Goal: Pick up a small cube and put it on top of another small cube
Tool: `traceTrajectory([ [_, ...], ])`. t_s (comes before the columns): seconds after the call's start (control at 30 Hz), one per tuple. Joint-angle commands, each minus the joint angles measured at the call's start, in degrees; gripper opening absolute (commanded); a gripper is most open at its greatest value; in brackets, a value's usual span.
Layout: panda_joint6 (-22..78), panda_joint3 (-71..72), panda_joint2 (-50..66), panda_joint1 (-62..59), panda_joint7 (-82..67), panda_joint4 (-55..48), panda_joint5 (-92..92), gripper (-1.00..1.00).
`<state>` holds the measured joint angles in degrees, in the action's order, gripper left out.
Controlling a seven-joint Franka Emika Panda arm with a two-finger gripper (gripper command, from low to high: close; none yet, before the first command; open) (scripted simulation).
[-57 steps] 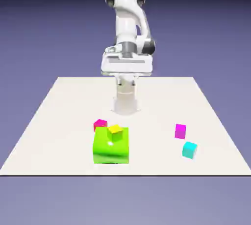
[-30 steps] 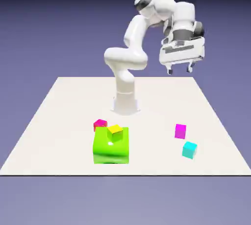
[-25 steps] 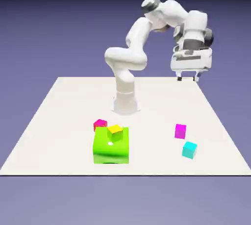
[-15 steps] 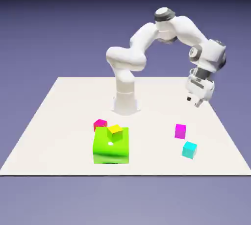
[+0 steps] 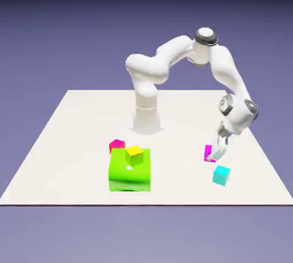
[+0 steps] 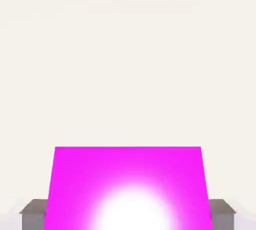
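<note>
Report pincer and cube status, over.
Pincer closed on small magenta-purple cube. Cube not yet stacked. Small cyan cube nearby, not blocking.

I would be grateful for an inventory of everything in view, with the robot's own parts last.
magenta-purple cube: one, magenta-purple, between the gripper's fingertips
cyan cube: one, cyan, table's near part, exterior view's right
lime-green block: one, lime green, table's near part, exterior view's left
yellow-topped piece: one, yellow and green, on the block
hot-pink cube: one, hot pink, just behind the block
table: one, off-white, under everything
arm: one, white with grey, reaching to the exterior view's right
gripper: one, grey fingertips, at the magenta-purple cube's sides
</note>
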<state>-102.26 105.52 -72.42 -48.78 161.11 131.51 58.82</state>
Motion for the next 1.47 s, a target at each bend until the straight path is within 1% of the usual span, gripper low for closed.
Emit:
traceTrajectory([
  [0.0, 1.6, -2.1, 0.8, 0.4, 0.4, -0.5, -1.8, -1.0],
  [0.03, 2.9, -4.1, 1.6, 0.8, 0.8, -1.1, -3.4, -1.0],
  [0.1, 1.4, -6.8, 5.2, -0.1, -2.1, -0.8, -0.9, -1.0],
  [0.5, -4.9, -17.1, 6.6, -12.0, -32.0, 18.4, 10.8, -1.0],
  [0.73, -7.5, -21.1, 3.4, -19.3, -49.4, 31.3, 16.0, -1.0],
  [1.03, -2.7, -11.7, -15.2, -20.4, -48.5, 38.9, 8.4, -1.0],
  [1.07, -2.7, -11.7, -15.2, -20.4, -48.5, 38.9, 8.4, -1.0],
  [1.33, -9.1, 4.7, -13.5, -25.7, -51.5, 38.4, 24.8, -1.0],
  [1.37, -9.1, 4.7, -13.5, -25.7, -51.5, 38.4, 24.8, 1.0],
  [1.43, -8.3, 2.6, -13.7, -25.0, -51.1, 38.5, 22.7, 1.0],
])
